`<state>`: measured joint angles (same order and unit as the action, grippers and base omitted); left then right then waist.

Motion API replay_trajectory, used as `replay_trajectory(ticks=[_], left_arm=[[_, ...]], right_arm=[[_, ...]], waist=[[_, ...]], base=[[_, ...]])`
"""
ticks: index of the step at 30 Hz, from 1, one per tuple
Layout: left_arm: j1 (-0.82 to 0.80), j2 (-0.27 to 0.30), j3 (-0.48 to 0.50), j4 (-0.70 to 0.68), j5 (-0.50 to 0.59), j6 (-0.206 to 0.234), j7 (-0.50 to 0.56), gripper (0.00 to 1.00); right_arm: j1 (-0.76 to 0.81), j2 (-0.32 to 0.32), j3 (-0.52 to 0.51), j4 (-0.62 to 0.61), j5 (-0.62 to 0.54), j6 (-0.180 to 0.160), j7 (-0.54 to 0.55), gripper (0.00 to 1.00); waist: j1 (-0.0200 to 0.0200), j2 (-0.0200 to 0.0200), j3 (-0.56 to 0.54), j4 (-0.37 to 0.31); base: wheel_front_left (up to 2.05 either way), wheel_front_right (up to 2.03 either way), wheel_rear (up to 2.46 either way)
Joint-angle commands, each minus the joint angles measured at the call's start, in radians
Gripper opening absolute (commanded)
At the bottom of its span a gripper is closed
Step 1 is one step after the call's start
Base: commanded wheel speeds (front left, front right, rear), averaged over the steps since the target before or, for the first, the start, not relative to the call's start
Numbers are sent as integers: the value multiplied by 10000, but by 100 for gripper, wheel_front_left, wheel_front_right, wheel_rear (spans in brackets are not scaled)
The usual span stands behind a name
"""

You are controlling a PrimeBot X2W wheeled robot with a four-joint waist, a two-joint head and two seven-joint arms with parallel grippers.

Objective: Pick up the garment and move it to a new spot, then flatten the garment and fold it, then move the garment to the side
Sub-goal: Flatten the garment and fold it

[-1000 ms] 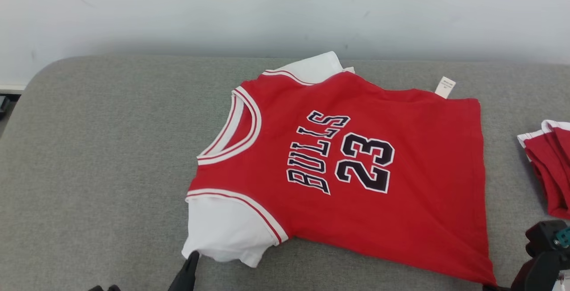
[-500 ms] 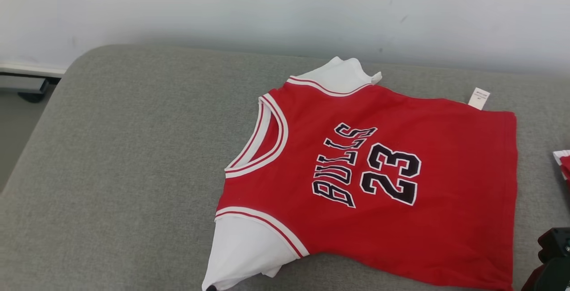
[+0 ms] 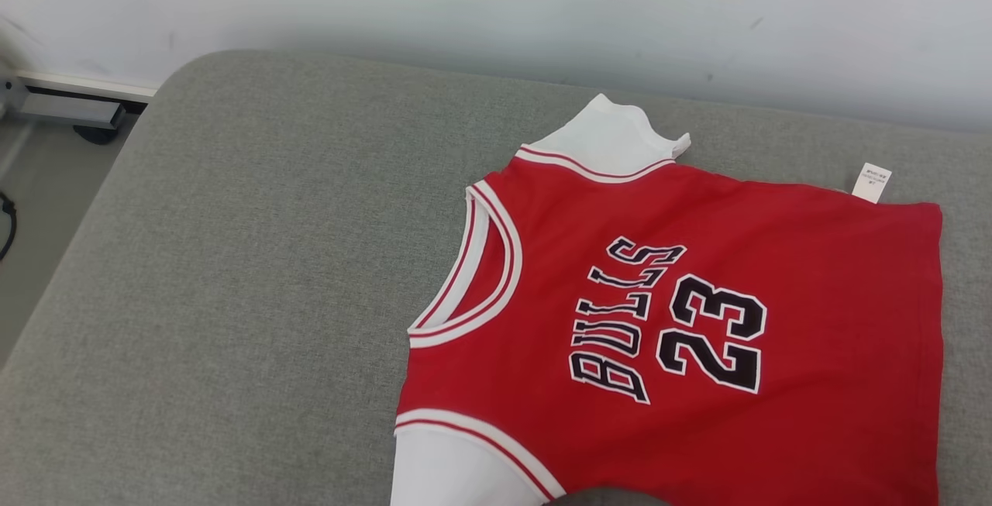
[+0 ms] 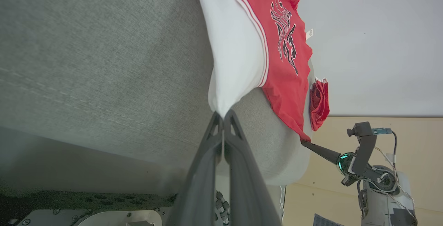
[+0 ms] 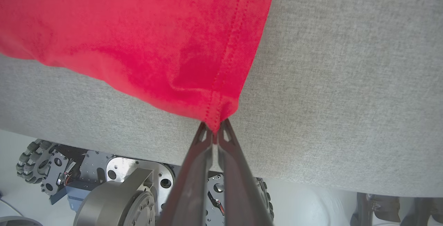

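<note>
**A:** What is everything resting on?

**B:** A grey, fabric-covered table (image 3: 232,258) is standing against a pale wall (image 3: 496,2). The jersey (image 3: 697,211) is lying on it, taking up the right half of the head view.

**A:** How is the jersey lying?

**B:** It is lying spread out, front side up. It is red with white sleeves, the collar is pointing toward the robot's left, and the "BULLS 23" print is running sideways. Its near side is stopping short of the table's front edge.

**A:** Is anything else lying there?

**B:** A second garment (image 4: 318,105), also red, is lying bunched just past the jersey's hem in the left wrist view.

**A:** What are the grippers doing?

**B:** The left gripper (image 4: 223,115) is pinching the tip of the near sleeve (image 4: 232,53). Its jaws are closed tight on the white cloth, which is stretching to a point. The right gripper (image 5: 214,127) is gripping the near hem corner (image 5: 221,108), with its jaws closed on the red fabric at the seam.

**A:** Any small details?

**B:** A white tag (image 3: 872,182) is sticking out from the far side seam and resting on the table.
</note>
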<state>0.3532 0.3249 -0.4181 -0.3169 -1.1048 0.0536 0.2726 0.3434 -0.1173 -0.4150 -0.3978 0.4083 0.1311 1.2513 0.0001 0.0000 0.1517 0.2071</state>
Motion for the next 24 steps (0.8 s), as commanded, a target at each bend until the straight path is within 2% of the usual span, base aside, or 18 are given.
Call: replay_trajectory(ticks=[1,11,15,20,24], left_arm=[[397,371,60,-394,-286,95,311,0],[1204,1184,-5,-2018,-1853,-369,1643,0],[1517,1709,126,-2471,-2195,-243,2089,0],[1200,1605,474,-2557,-2205,-284,1836,0],[485,1146,634,-2465,-1867,-141,1442,0]], right_arm=[[170,161,-262,-122,-87,-10,69,0],[346,371,-992,-359,-207,-10,138,0],[389,394,-1207,-448,-212,-10,167,0],[174,341,-1042,-553,-21,-10,-96,0],[-118,133,-739,-580,105,-10,-540,0]], waist=[[-1,0,70,-59],[-1,0,213,-390],[-1,0,245,-538],[-1,0,259,-719],[-1,0,256,-891]], base=[[0,0,0],[0,0,0],[0,0,0],[0,0,0],[0,0,0]])
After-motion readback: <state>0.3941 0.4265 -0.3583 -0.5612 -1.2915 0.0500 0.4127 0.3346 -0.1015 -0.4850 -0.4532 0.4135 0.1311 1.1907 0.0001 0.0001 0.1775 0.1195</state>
